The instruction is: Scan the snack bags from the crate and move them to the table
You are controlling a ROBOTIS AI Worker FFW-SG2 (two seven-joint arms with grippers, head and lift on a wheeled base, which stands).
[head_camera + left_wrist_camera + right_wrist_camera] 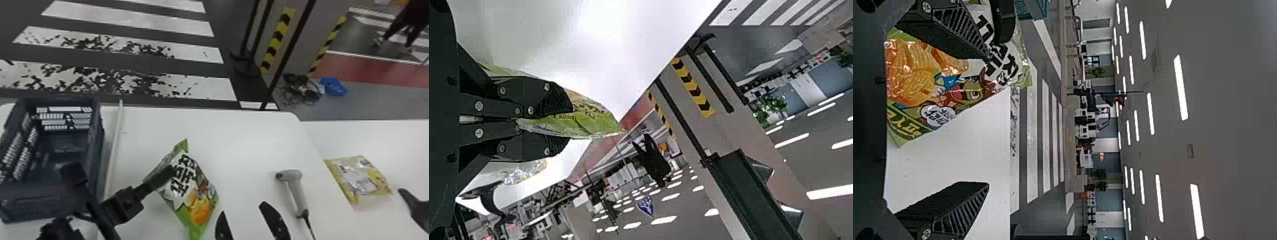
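**One bag down, one bag in the grip**

From where I stand, the left gripper (569, 122) has its two fingers pinched on the edge of a shiny green and white plastic snack bag (198, 206). The bag is held up over the big white table (143, 123). Close by, the right gripper (242, 208) has its fingers wide apart, with nothing between them. Just beside it lies a pale grey plastic hand scanner (297, 191) with a black cord. Past that, a flat yellow and clear snack bag (360, 178) lies on the white top; I guess that one is done. The green one is out of the dark blue plastic crate (41, 199), and I think it needs its scan and then a spot to lie down. I can't tell if more bags must come.
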